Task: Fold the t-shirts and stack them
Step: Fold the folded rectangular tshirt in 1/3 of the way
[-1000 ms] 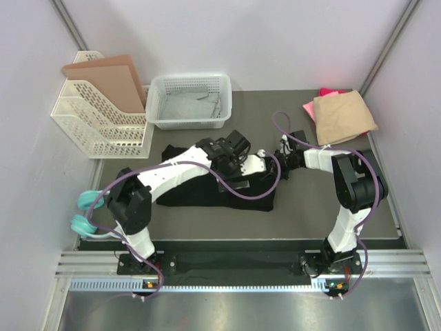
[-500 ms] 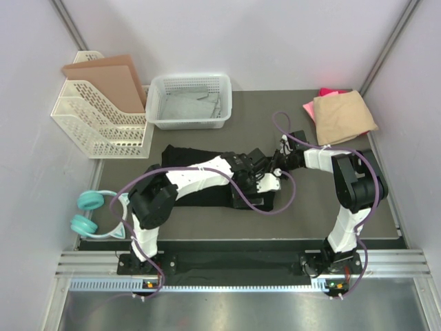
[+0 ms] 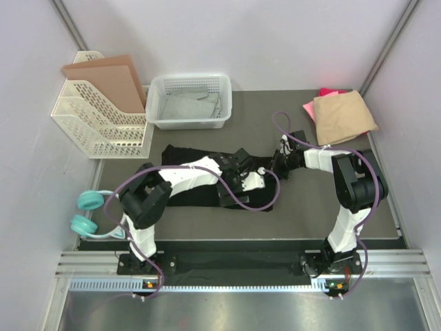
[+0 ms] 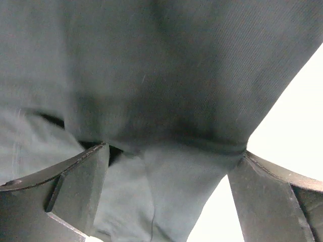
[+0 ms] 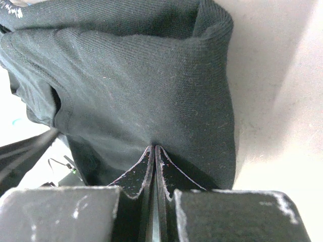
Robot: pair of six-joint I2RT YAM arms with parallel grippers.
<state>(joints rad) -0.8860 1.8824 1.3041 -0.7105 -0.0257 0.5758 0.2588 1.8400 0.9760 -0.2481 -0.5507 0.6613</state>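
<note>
Clamping right gripper (image 5: 154, 147) jaws on black t-shirt (image 3: 193, 196) lying mid-table; holding left gripper (image 4: 175, 149) jaws wide apart over it. Standing cardboard sheets (image 3: 110, 79) in far-left corner rack (image 3: 103, 134). Showing pinch only on wrist views.

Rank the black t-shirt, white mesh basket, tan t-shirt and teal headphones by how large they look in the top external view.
Largest to smallest:
1. black t-shirt, though partly covered
2. white mesh basket
3. tan t-shirt
4. teal headphones

Overhead wide; wrists close, apparently sharing black t-shirt (image 5: 136, 85).
</note>
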